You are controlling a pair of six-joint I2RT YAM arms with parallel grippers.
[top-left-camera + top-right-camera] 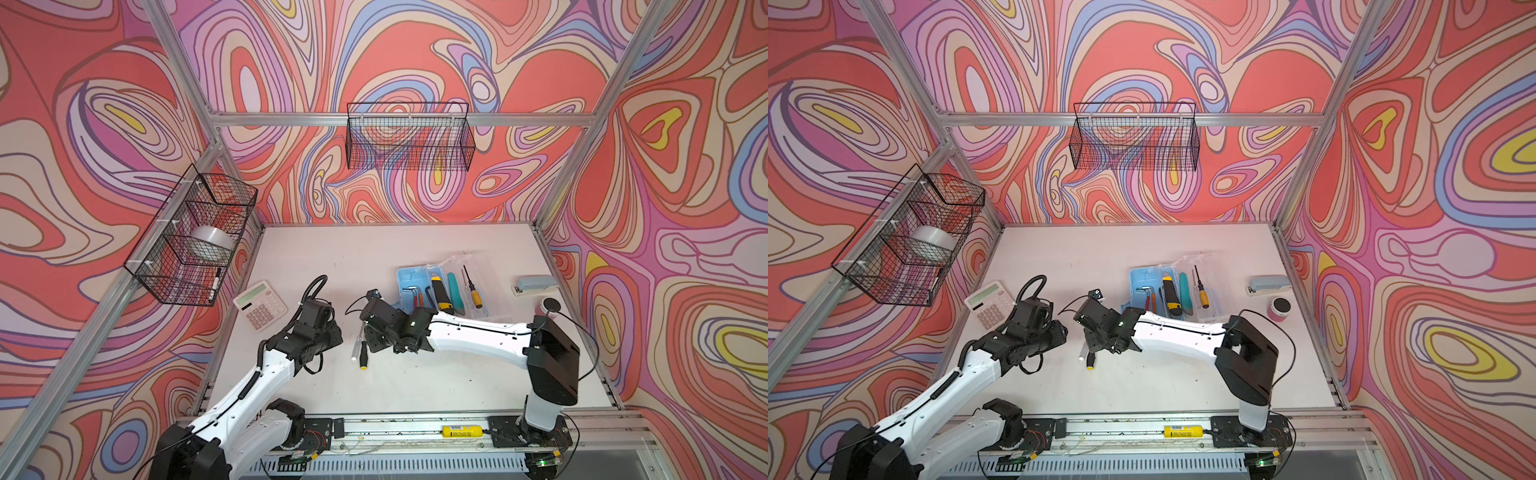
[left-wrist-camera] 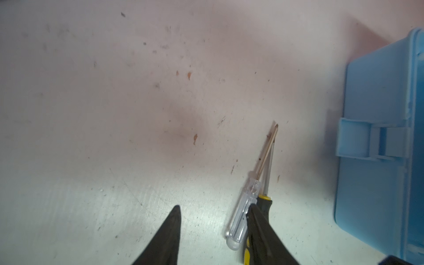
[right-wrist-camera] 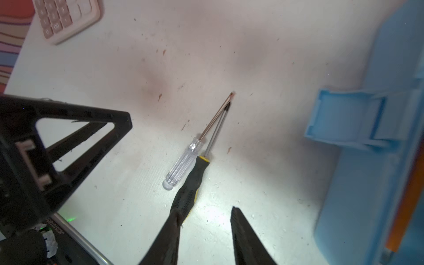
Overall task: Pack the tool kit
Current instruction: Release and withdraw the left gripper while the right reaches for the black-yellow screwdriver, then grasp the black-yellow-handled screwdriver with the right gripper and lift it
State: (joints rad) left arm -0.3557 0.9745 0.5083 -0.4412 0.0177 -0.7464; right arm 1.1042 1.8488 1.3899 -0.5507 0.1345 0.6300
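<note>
Light-blue plastic tool box (image 1: 405, 276) sits open on the white table (image 1: 332, 249), with its clear lid (image 1: 492, 270) folded back on the right. Hex keys (image 1: 415, 291), a yellow-black utility knife (image 1: 440, 296) and a teal utility knife (image 1: 455, 293) lie inside. An orange-handled screwdriver (image 1: 473, 291) rests on the lid.

Two screwdrivers lie outside, just left of the box. The clear-handled screwdriver (image 3: 183, 163) touches the black-yellow screwdriver (image 3: 195, 174), and their tips converge.

Left gripper (image 2: 213, 206): released, nothing between the jaws, one finger (image 2: 259, 229) over the black-yellow handle.

Right gripper (image 3: 205, 209): released, nothing held, one finger (image 3: 167, 236) at the same handle's end.
</note>
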